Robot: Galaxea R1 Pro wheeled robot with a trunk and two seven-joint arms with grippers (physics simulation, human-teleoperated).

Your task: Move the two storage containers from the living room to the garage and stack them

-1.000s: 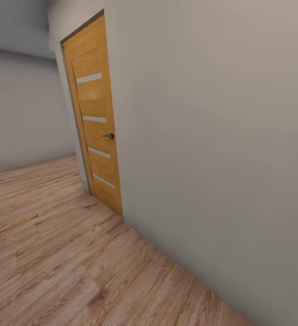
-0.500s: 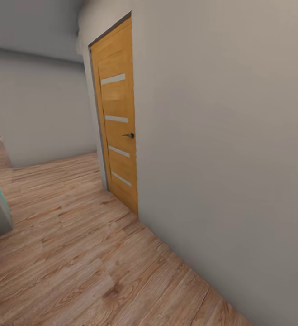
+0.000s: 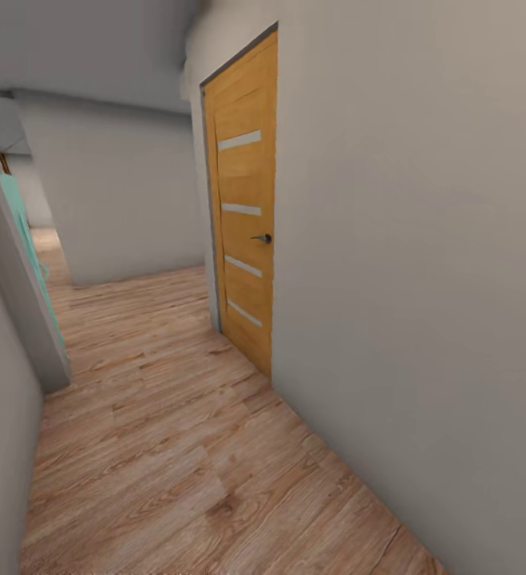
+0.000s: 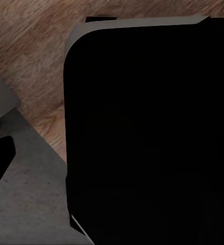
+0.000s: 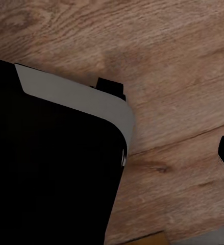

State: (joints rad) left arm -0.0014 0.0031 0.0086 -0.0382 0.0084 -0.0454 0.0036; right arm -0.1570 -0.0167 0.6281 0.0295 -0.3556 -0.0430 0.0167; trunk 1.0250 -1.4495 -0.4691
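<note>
Pincer state hidden; wrist views: plank floor (image 5: 173, 46).

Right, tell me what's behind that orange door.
The orange door is shut in the grey wall, so whatever lies behind it is hidden. Wood floor runs up to it.

Soft even light, faint shadows; render slightly blurry; wrist views half black, wood floor (image 3: 159, 447) grain smeared.

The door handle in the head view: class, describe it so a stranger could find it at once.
Start at the long grey wall on the right. Set into it is an orange-brown wooden door with four pale horizontal strips. The handle is the small dark lever at its right edge, between the second and third strips.
</note>
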